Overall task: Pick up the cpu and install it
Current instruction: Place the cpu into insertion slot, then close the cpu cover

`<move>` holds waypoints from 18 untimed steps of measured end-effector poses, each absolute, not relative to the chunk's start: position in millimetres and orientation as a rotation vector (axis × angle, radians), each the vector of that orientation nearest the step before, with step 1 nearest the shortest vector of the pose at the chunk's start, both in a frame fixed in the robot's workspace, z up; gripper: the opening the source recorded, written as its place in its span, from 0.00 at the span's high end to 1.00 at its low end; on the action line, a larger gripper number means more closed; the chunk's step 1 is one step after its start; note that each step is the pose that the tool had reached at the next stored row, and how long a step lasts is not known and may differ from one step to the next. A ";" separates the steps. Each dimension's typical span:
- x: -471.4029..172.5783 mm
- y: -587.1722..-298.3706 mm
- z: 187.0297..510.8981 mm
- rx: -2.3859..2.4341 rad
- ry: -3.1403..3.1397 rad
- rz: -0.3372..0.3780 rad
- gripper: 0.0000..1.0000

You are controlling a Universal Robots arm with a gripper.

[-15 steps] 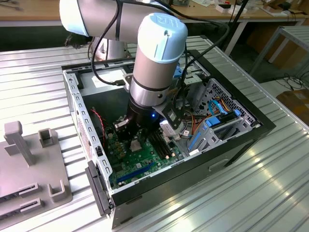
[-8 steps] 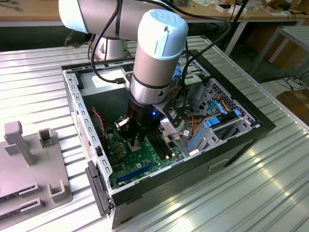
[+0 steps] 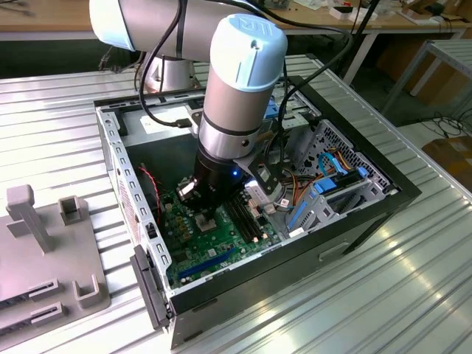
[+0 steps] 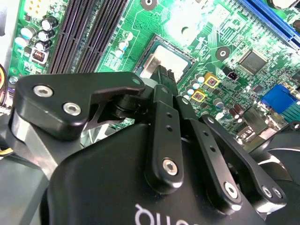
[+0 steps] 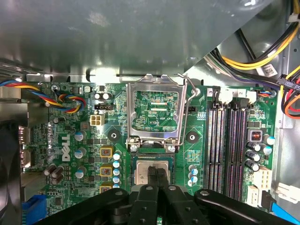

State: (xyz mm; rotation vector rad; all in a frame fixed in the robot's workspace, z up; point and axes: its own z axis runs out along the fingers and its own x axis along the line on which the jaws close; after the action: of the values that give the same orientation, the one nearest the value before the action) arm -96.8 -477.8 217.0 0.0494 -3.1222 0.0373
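End effector (image 5: 155,169) down on the cpu (image 5: 143,172) at the open socket, inside the PC case (image 3: 332,236).

Fingers are pressed together with nothing visible between them, and the tips sit on the cpu's silver top. The cpu lies flat in the socket on the green motherboard (image 5: 70,140), just below the raised socket frame (image 5: 154,80) and beside the memory slots (image 5: 225,140). Judgement: seating check or press. It wants a straight vertical touch and light force, with the chip square in its seat and no sideways drag, and it needs clearance from the frame and its lever. Tight space, with case walls close and cable bundles (image 5: 262,56) near. The case sits on a ribbed metal counter (image 3: 413,280), with a grey fixture (image 3: 44,243) at the exterior view's left and workshop benches behind.
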 end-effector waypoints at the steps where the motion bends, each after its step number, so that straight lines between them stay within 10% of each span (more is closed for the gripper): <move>1: -96.8 -477.8 217.0 0.049 -3.122 0.037 0.89; 18: -95.8 -477.8 217.0 0.049 -3.122 0.038 0.89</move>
State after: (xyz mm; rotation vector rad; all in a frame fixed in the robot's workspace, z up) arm -95.8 -477.8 217.0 0.0491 -3.1223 0.0376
